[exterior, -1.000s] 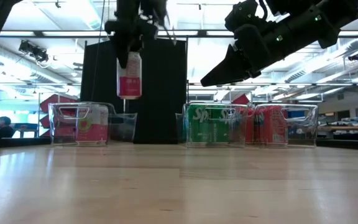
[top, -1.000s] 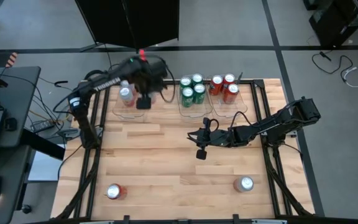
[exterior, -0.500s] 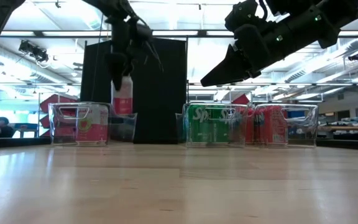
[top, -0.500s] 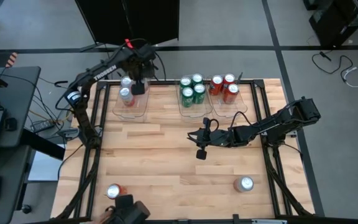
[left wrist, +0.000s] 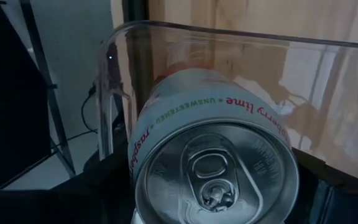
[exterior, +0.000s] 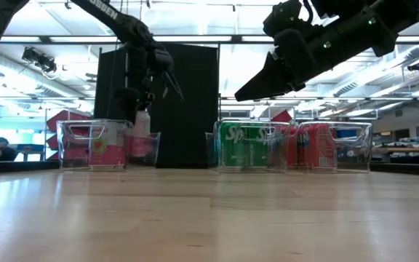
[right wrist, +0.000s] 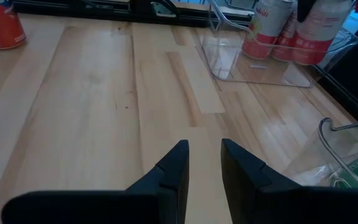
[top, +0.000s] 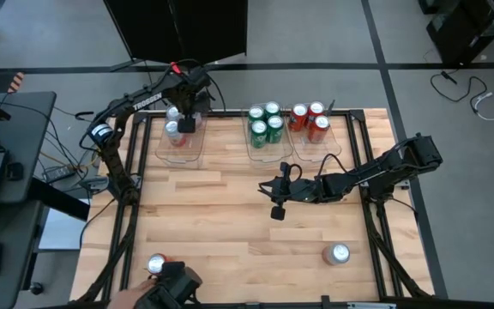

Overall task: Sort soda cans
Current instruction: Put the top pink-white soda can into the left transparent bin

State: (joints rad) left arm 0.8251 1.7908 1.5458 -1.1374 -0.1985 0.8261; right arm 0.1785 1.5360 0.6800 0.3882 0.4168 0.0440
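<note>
White can [left wrist: 213, 162] sits pinched in the left gripper [top: 186, 124] inside the eleven-o'clock bin [top: 197, 151], while the right gripper [top: 276, 211] hovers mid-table, fingers [right wrist: 169, 171] narrowly apart.

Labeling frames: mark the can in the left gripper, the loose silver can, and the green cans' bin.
held can [left wrist: 216, 171], left wrist view, silver top.
silver can [top: 336, 254], high view, top.
green cans' bin [exterior: 217, 145], low view, clear wall.
</note>
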